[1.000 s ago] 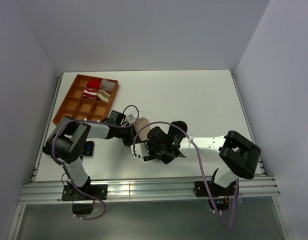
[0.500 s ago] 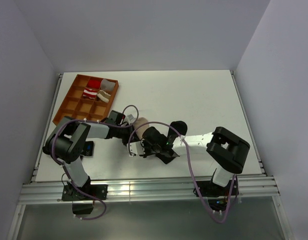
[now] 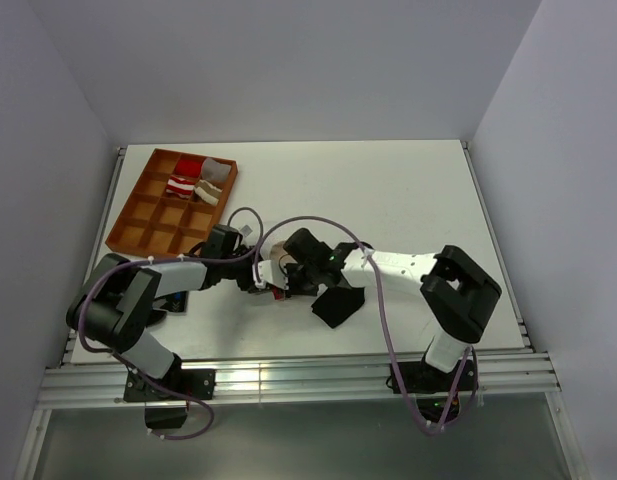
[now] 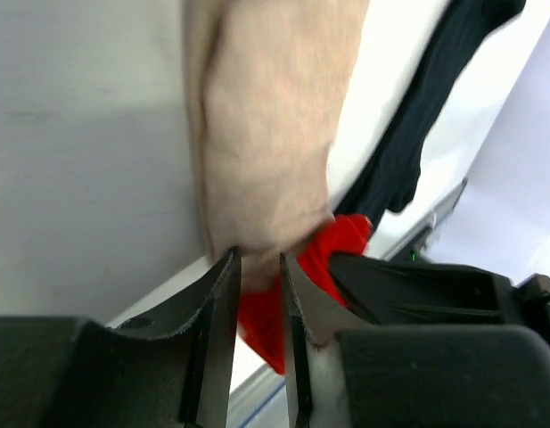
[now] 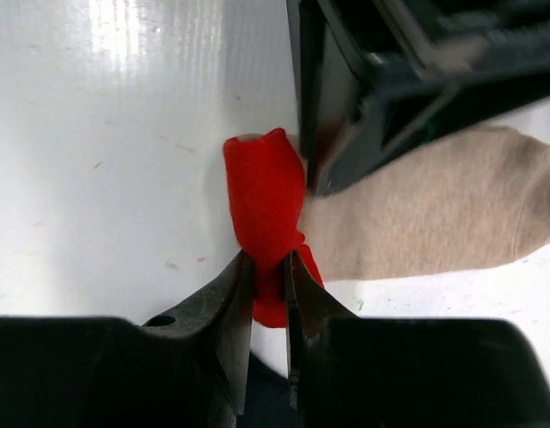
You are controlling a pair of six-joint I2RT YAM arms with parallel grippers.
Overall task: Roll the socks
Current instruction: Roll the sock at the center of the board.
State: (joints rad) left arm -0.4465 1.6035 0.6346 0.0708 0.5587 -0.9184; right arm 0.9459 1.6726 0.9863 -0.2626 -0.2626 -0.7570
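A beige sock (image 4: 266,134) with a red cuff (image 4: 337,245) lies on the white table, just left of centre in the top view (image 3: 271,260). My left gripper (image 4: 257,260) is part open, with the red cuff between its jaws. My right gripper (image 5: 268,260) is shut on the red cuff (image 5: 261,201), with the beige foot (image 5: 435,205) stretching away to the right. In the top view the two grippers meet nose to nose, the left gripper (image 3: 254,277) and the right gripper (image 3: 284,276). A black sock (image 3: 338,302) lies beside them and also shows in the left wrist view (image 4: 417,134).
An orange divided tray (image 3: 148,215) stands at the back left, with rolled socks (image 3: 198,178) in its far cells. The table's front edge and metal rail (image 3: 288,375) run in front of the grippers. The left gripper's body (image 5: 390,80) fills the top of the right wrist view.
The right arm has swung back and left, uncovering the black sock. The beige sock has shifted slightly toward the front, the right gripper now closed on its cuff end.
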